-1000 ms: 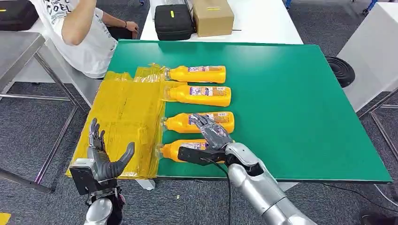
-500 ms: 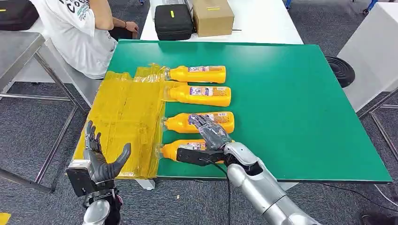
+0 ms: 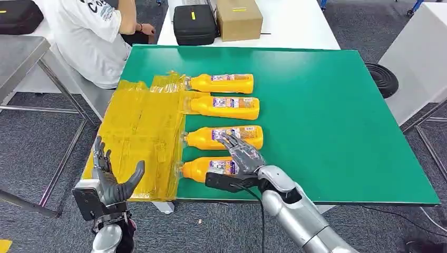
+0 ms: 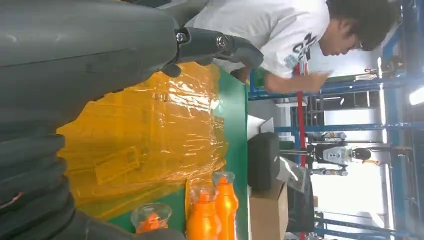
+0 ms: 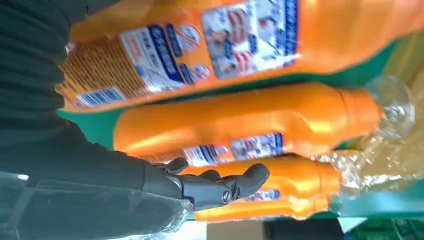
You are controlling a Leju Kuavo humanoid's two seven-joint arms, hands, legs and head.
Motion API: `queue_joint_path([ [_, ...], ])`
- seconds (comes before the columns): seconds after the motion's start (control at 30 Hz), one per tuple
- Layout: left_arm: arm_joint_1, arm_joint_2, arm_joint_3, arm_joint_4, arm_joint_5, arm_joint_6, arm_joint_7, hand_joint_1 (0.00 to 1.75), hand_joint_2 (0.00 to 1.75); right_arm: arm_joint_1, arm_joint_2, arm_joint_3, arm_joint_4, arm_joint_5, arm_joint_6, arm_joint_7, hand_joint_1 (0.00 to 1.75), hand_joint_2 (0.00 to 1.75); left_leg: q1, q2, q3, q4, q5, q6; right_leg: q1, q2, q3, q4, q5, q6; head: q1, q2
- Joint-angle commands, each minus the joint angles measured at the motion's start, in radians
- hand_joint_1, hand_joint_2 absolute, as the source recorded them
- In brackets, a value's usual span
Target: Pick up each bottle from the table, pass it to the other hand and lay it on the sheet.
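Four orange bottles (image 3: 225,107) lying flat, right hand (image 3: 240,153) fingers (image 3: 231,141) spread over the nearest two, gripping neither

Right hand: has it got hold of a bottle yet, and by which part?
No. The right hand hovers with fingers spread over the two nearest bottles, gripping neither. The left hand is open too, holding nothing.

Silver arm (image 3: 295,211), dark grey hand (image 3: 240,152).

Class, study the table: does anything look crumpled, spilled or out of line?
The yellow sheet is wrinkled and bunched along its far edge, overhanging the table's left side. The four orange bottles lie in a tidy row, caps toward it; no spill shows.
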Motion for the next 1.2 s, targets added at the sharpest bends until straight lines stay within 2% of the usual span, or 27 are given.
queue_joint_path([
  [0.03,-0.012,0.017,0.024,0.026,0.003,-0.002,0.007,0.00,1.75,-0.002,-0.035,0.003,0.041,0.000,-0.005,0.000,0.00,1.75,0.000,0.000,0.004,-0.001,-0.001,0.000,0.001,-0.001,0.004,-0.001,-0.001,-0.002,0.000,0.000],
  [0.1,-0.005,0.017,0.025,0.022,0.002,0.000,0.007,0.00,1.75,0.008,-0.041,-0.006,0.062,-0.001,-0.004,0.000,0.00,1.75,0.000,0.001,0.009,0.000,-0.004,0.000,0.001,0.000,0.009,-0.001,-0.003,-0.003,0.000,0.000],
  [0.27,-0.008,0.017,0.012,0.030,-0.003,-0.002,0.013,0.00,1.75,0.045,-0.053,-0.036,0.079,-0.006,-0.011,0.002,0.00,1.75,0.000,-0.001,0.005,-0.001,-0.002,0.000,0.001,-0.002,0.005,-0.001,-0.002,-0.002,0.000,0.000],
  [0.3,-0.009,0.017,0.011,0.032,-0.003,-0.002,0.013,0.00,1.75,0.044,-0.054,-0.037,0.080,-0.006,-0.011,0.002,0.00,1.75,0.000,-0.002,0.008,-0.001,-0.003,0.000,0.001,-0.003,0.009,-0.002,-0.003,-0.002,0.000,0.000],
  [0.4,-0.017,0.018,0.008,0.036,-0.006,-0.003,0.018,0.00,1.75,0.028,-0.047,-0.039,0.087,-0.005,-0.007,0.005,0.00,1.75,0.000,0.000,0.005,-0.001,-0.002,0.000,0.000,-0.001,0.005,-0.001,-0.002,-0.002,0.000,0.000],
  [0.47,-0.022,0.018,0.007,0.038,-0.007,-0.002,0.021,0.00,1.75,0.014,-0.043,-0.033,0.104,-0.004,-0.005,0.005,0.00,1.75,0.000,0.001,0.009,0.000,-0.004,0.000,0.001,0.000,0.009,-0.001,-0.003,-0.003,0.000,0.000],
  [0.73,-0.037,0.025,0.006,0.044,-0.004,0.000,0.031,0.00,1.75,-0.132,-0.048,0.016,0.219,-0.005,0.076,0.026,0.00,1.75,0.000,0.004,0.006,0.000,-0.003,0.000,0.000,0.002,0.006,0.000,-0.002,-0.003,0.000,0.000],
  [0.9,-0.035,0.027,0.007,0.051,0.003,-0.001,0.032,0.00,1.75,-0.155,-0.061,0.021,0.253,-0.025,0.102,0.004,0.02,1.75,0.000,0.001,0.004,-0.001,-0.001,0.000,0.000,0.000,0.005,-0.001,-0.001,-0.002,0.000,0.000],
  [0.93,-0.036,0.027,0.005,0.051,0.005,-0.001,0.032,0.00,1.75,-0.168,-0.063,0.027,0.267,-0.029,0.110,0.001,0.16,1.75,0.000,0.001,0.007,-0.001,-0.002,0.000,0.000,0.000,0.007,-0.001,-0.002,-0.002,0.000,0.000],
  [0.97,-0.038,0.028,0.004,0.051,0.006,-0.001,0.032,0.00,1.75,-0.183,-0.061,0.029,0.279,-0.037,0.121,-0.003,0.40,1.75,0.000,0.000,0.004,-0.001,-0.001,0.000,0.000,-0.001,0.004,-0.001,-0.001,-0.001,0.000,0.000],
  [1.0,-0.042,0.028,0.003,0.052,0.006,-0.001,0.032,0.00,1.75,-0.196,-0.056,0.032,0.289,-0.041,0.129,-0.005,0.56,1.75,0.000,0.001,0.007,-0.001,-0.002,0.000,0.001,0.000,0.008,-0.001,-0.002,-0.002,0.000,0.000],
  [1.1,-0.044,0.028,0.003,0.053,0.006,-0.001,0.032,0.00,1.75,-0.204,-0.053,0.032,0.294,-0.042,0.132,-0.005,0.56,1.75,0.000,0.001,0.004,0.000,-0.001,0.000,0.000,0.001,0.004,0.000,-0.001,-0.002,0.000,0.000],
  [1.13,-0.048,0.028,0.004,0.057,0.008,-0.001,0.033,0.00,1.75,-0.211,-0.049,0.038,0.307,-0.043,0.133,-0.005,1.13,1.75,0.000,0.002,0.008,0.000,-0.003,0.000,0.001,0.000,0.008,0.000,-0.002,-0.003,0.000,0.000],
  [1.17,-0.048,0.029,0.003,0.057,0.008,-0.001,0.033,0.00,1.75,-0.212,-0.048,0.039,0.310,-0.043,0.134,-0.005,1.43,1.75,0.000,0.001,0.005,-0.001,-0.001,0.000,0.000,-0.001,0.005,0.000,-0.001,-0.002,0.000,0.000],
  [1.2,-0.050,0.029,0.003,0.059,0.010,-0.001,0.034,0.00,1.75,-0.219,-0.046,0.046,0.321,-0.047,0.140,-0.007,1.45,1.75,0.000,0.001,0.007,0.000,-0.002,0.000,0.001,0.000,0.007,-0.001,-0.002,-0.003,0.000,0.000],
])
